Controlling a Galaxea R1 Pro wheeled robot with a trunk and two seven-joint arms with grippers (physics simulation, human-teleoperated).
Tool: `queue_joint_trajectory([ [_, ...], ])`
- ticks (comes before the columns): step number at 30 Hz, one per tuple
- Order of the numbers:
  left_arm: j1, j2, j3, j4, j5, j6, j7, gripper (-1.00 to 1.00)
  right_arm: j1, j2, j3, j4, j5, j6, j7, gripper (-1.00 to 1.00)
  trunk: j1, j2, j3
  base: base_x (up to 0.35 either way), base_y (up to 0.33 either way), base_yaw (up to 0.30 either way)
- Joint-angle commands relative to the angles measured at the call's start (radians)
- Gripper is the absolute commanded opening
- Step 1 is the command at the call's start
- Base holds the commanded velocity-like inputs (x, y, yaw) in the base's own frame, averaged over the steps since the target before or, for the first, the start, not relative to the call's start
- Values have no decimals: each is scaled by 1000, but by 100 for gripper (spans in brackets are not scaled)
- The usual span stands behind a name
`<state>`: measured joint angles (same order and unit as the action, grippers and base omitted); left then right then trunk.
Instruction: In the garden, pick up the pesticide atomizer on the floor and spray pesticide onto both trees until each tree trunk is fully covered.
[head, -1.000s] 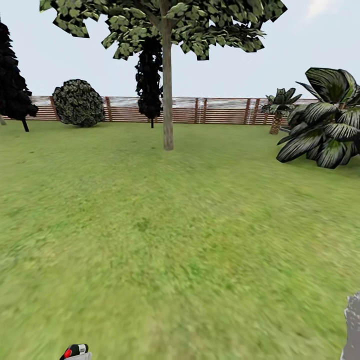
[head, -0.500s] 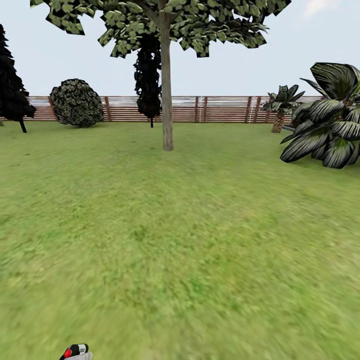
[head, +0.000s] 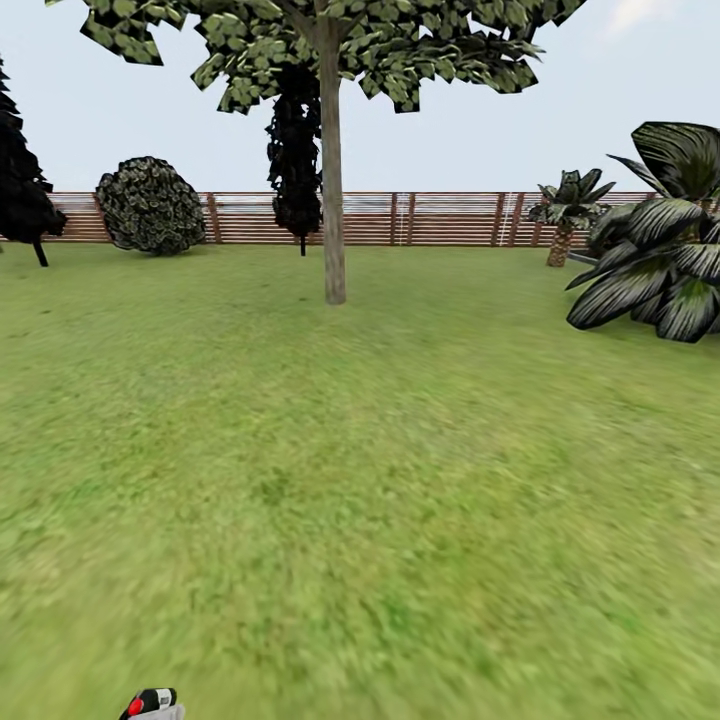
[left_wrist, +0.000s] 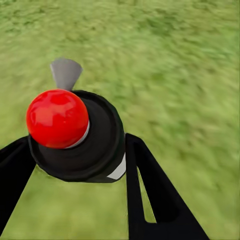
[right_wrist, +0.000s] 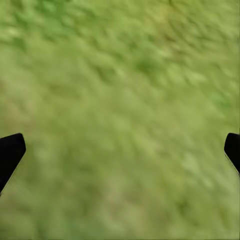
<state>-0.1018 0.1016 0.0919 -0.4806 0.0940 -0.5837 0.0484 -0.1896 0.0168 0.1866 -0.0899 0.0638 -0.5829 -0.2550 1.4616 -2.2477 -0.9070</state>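
Head view: a tree (head: 333, 200) stands far ahead on the lawn (head: 360, 480) before the fence (head: 440, 220); the atomizer (head: 150, 702) peeks at the bottom edge.
Left wrist view: the left hand (left_wrist: 75, 165) is grasping the atomizer (left_wrist: 80, 137) over grass.
Right wrist view: the right hand (right_wrist: 120, 152) is spread wide, holding nothing

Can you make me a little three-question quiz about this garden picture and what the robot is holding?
1. True or false: the left gripper is shut on the pesticide atomizer.
2. What colour is the atomizer's top? A blue, B red, C yellow.
3. Fill in: the tree trunk stands on the lawn in front of the wooden ____.

Key: 1 true. 2 B. 3 fence.
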Motion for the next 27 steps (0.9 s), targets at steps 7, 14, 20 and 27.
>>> queue_joint_trajectory([
  [7, 0, 0, -3, 0, 9, -3, -1, -100, 0, 0, 5, 1, 7, 0, -10, 100, 0, 0, -1, 341, 0, 0],
  [14, 0, 0, -3, 0, 8, -3, -1, -100, -1, 0, 5, 1, 7, 0, -10, 100, 0, 0, -1, 341, 0, 0],
  [20, 0, 0, -4, 0, 8, -3, -1, -100, -1, 0, 5, 1, 7, 0, -10, 100, 0, 0, -1, 341, 0, 0],
  [27, 0, 0, -4, 0, 5, -3, -1, -100, -1, 0, 5, 1, 7, 0, -10, 100, 0, 0, -1, 341, 0, 0],
])
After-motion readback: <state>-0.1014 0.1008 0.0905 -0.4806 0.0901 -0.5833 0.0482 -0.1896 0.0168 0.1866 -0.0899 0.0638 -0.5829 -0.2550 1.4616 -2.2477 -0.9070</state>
